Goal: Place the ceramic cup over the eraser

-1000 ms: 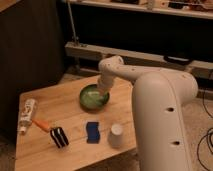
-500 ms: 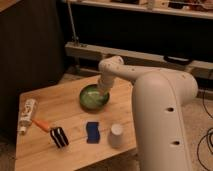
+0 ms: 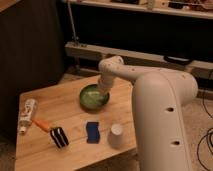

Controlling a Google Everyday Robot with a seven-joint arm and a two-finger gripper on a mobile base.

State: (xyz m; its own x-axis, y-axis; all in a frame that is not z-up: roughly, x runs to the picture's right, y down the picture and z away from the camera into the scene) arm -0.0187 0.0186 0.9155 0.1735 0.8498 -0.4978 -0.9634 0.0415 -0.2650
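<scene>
Since nothing moved, our gripper (image 3: 102,93) hangs over the green bowl (image 3: 88,99); its state we cannot tell. The ceramic cup (image 3: 116,135), well apart from it, waits untouched.

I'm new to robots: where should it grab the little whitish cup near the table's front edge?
Likely across its side walls, coming down from above: the ceramic cup stands on end, tapered, apart from the blue pad. The gripper is over at the green bowl.
</scene>
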